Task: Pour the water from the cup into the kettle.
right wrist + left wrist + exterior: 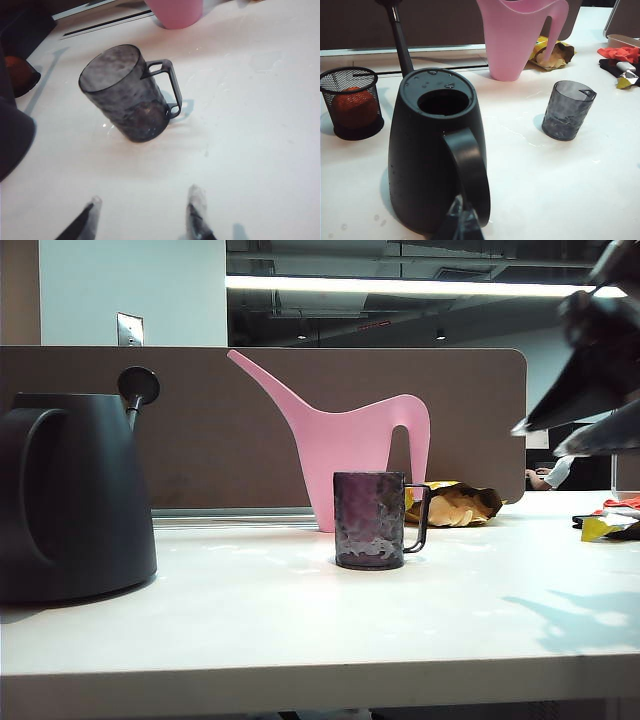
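The matte black, rounded kettle sits at the left of the smooth white desk; the dimpled, purplish glass cup stands upright mid-desk. The right pincer hovers spread apart to the right of the cup, empty. The left pincer shows only a translucent tip by the kettle's handle; it is closed, empty.

Bright overhead strip light w/ glare on table (soft shadows); right pincer motion-blurred.

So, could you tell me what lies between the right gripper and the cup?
Nothing: the right wrist view shows bare white table between the open right gripper and the cup.
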`<state>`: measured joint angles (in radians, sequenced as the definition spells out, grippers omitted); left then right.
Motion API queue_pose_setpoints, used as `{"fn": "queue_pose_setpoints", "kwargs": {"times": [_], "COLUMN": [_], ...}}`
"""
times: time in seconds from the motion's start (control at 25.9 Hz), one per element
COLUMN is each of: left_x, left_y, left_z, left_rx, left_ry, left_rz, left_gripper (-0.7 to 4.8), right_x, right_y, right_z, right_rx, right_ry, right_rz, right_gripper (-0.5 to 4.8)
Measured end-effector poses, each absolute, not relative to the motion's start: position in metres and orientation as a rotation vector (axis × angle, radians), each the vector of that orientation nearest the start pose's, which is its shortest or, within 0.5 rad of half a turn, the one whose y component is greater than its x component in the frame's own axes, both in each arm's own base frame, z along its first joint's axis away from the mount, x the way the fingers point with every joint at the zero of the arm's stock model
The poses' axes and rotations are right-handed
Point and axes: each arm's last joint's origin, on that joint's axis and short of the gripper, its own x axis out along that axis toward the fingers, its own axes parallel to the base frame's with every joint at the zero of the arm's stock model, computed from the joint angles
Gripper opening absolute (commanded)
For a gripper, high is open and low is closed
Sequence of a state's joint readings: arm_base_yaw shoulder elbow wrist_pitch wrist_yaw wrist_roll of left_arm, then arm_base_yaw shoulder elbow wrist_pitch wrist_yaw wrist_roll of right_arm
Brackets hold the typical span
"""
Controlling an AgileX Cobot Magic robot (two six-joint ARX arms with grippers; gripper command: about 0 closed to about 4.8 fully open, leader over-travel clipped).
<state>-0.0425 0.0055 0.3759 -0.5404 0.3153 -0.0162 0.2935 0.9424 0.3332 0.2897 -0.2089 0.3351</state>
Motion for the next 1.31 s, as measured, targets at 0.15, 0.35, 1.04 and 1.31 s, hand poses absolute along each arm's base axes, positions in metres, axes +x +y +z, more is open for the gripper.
{"fn": "queue_pose_setpoints", "kwargs": {"times": [0.15, 0.35, 1.04, 1.31], "left_x": [0.056, 0.056, 0.056, 0.056], "left_y": [-0.011, -0.011, -0.012, -0.012], "left_z": [0.233, 0.233, 0.233, 0.233], "left_rx": [-0.039, -0.040, -0.041, -0.041], "left_ry": [0.174, 0.175, 0.175, 0.175], "left_rz": [-0.355, -0.355, -0.366, -0.366], "left_gripper": [-0.05, -0.05, -0.05, -0.05], "right_x": [0.204, 0.236, 0.308, 0.328], "right_y": [0.068, 0.078, 0.101, 0.107], "right_z": [0.194, 0.191, 0.156, 0.147], "right_rx": [0.312, 0.312, 0.315, 0.314], "right_ry": [0.397, 0.438, 0.489, 0.504], "right_rz": [0.445, 0.452, 0.477, 0.474], "right_gripper": [2.46, 2.85, 2.84, 2.84]}}
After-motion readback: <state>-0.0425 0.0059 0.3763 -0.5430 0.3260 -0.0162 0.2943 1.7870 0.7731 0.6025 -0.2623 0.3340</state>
